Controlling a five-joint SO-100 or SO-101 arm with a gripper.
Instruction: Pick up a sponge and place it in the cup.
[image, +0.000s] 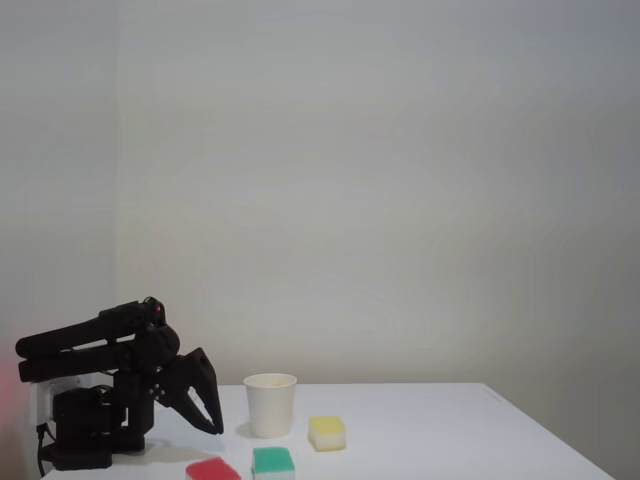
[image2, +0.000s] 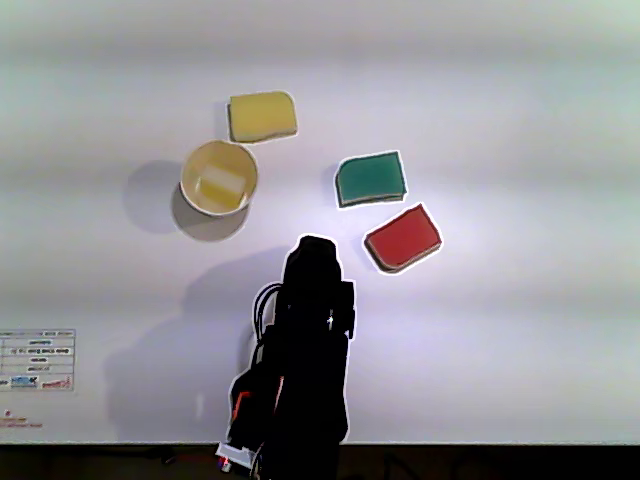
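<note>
One sponge (image2: 221, 187) already sits in the cup (image2: 190, 195); my hand (image: 212, 425) hangs empty, opening unclear, and could tip the cup reaching past.

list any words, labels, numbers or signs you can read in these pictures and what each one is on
No text can be read in either picture.
Sticker on the table, lower left of the other view: rows of small print with red marks, too small and blurred to read.
Cup, sponges and arm: no visible writing.
</note>
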